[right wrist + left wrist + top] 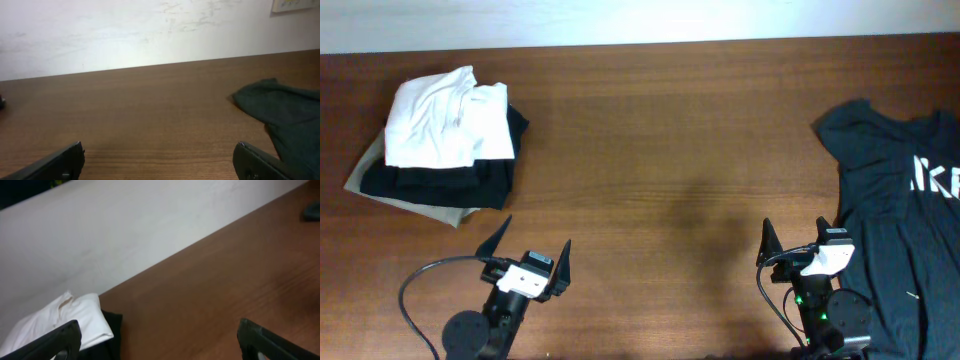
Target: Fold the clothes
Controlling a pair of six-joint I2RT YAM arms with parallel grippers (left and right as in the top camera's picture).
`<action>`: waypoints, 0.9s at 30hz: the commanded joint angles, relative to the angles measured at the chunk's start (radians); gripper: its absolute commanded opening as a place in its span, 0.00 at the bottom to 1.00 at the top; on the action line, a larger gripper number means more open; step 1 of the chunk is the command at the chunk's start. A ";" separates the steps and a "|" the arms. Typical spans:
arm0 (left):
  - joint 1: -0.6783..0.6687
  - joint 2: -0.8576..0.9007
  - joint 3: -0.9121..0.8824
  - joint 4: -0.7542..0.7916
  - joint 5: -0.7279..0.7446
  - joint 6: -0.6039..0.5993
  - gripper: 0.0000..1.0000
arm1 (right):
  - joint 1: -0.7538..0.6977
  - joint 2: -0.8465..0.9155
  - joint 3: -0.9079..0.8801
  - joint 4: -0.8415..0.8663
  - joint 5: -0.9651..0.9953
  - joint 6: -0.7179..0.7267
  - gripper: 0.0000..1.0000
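Overhead: stack of folded tees (445, 150) at ~10 o'clock on the table (660, 150). White tee (440, 120) on top, black ones under it, a beige-grey layer (380, 185) at the bottom (can't tell what it is). That part looks done.

Left to do, as I read it: black tee (890, 190) w/ white lettering at 3 o'clock, lying loose and unfolded, running off the frame edge.

Left gripper (530, 248) at 7 o'clock: jaws spread wide, nothing in them, well apart from the stack. Right gripper (796, 238) at 5 o'clock: also wide and empty, just beside the black tee's edge; touching or not, can't tell. No fold begun on it yet.
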 commanded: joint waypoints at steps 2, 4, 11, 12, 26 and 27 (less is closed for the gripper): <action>-0.004 -0.070 -0.074 -0.042 -0.017 0.012 0.99 | -0.005 -0.006 -0.009 0.000 0.008 0.006 0.99; -0.004 -0.070 -0.113 -0.041 -0.017 0.012 0.99 | -0.005 -0.006 -0.009 0.000 0.008 0.006 0.99; -0.004 -0.070 -0.124 -0.027 -0.017 0.011 0.99 | -0.005 -0.006 -0.009 0.000 0.008 0.006 0.99; -0.004 -0.070 -0.124 -0.026 -0.017 0.011 0.99 | -0.005 -0.006 -0.009 0.000 0.008 0.006 0.99; -0.004 -0.070 -0.124 -0.027 -0.017 0.011 0.99 | -0.005 -0.006 -0.009 0.000 0.008 0.006 0.99; -0.004 -0.070 -0.124 -0.027 -0.017 0.011 0.99 | -0.005 -0.006 -0.009 0.000 0.008 0.006 0.99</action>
